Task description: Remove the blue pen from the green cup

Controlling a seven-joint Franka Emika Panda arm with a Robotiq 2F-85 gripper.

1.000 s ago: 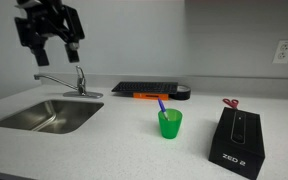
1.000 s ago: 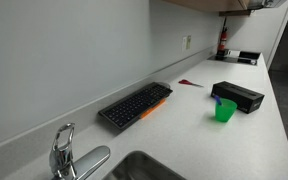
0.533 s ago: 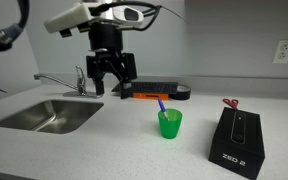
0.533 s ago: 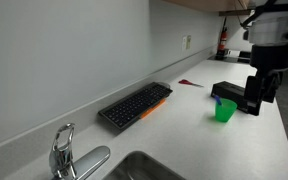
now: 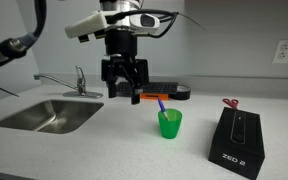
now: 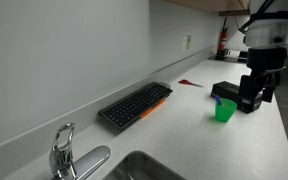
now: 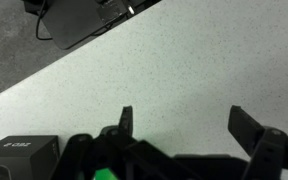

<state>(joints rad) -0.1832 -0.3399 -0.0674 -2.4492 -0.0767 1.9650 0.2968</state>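
The green cup point(image 5: 170, 123) stands upright on the white counter, with the blue pen point(image 5: 162, 104) leaning out of its top. The cup also shows in an exterior view point(image 6: 224, 110), the pen only as a small blue tip point(image 6: 217, 99). My gripper point(image 5: 124, 94) hangs open and empty above the counter, a little to the side of the cup and higher than it. In the wrist view the two fingers point(image 7: 184, 122) are spread wide over bare counter, and a sliver of green point(image 7: 106, 174) shows at the bottom edge.
A black ZED 2 box point(image 5: 236, 140) lies beside the cup. A black keyboard point(image 6: 134, 104) with an orange stick point(image 5: 150, 97) sits by the wall. Red scissors point(image 5: 230, 103) lie behind the box. A steel sink point(image 5: 46, 115) and faucet point(image 5: 76, 80) are at one end.
The arm has swung from above the sink across the counter toward the cup and has come lower. The gripper stays open. The cup and pen have not moved.
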